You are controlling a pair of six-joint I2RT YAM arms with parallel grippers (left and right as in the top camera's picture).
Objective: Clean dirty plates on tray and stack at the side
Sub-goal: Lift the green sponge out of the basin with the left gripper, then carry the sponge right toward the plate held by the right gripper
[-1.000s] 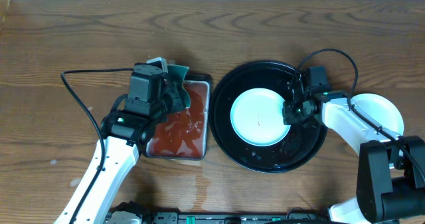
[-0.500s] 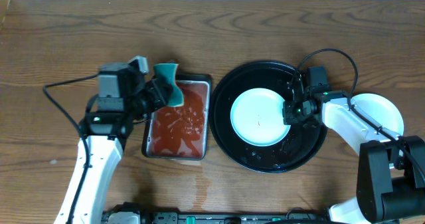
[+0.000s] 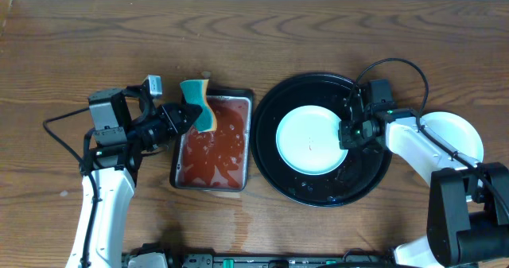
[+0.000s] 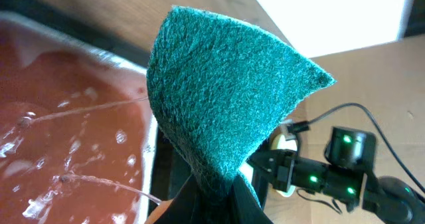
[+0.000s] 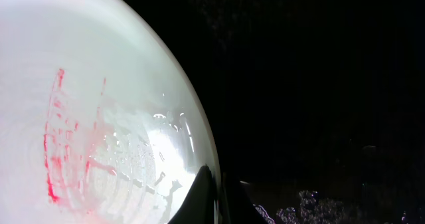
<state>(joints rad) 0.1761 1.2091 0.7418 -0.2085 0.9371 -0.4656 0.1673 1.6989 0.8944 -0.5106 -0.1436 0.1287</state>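
A pale mint-blue plate [image 3: 308, 141] lies in the middle of the round black tray [image 3: 318, 192]. My right gripper [image 3: 347, 133] is shut on its right rim. In the right wrist view the plate [image 5: 86, 111] shows thin red smears and water drops, with the gripper [image 5: 216, 177] pinching its edge. My left gripper [image 3: 184, 117] is shut on a teal sponge [image 3: 199, 109], held in the air over the top left of a small tray of red liquid [image 3: 213, 149]. The sponge [image 4: 219, 98] fills the left wrist view, clamped by that gripper [image 4: 214, 179].
A white plate [image 3: 455, 133] sits on the wooden table right of the black tray, partly under the right arm. The red-liquid tray [image 4: 60, 124] stands just left of the black tray. A wet patch marks the table in front of it.
My left arm has swung back to the left, carrying the sponge to the tray's top-left corner. The right arm and plate have not moved.
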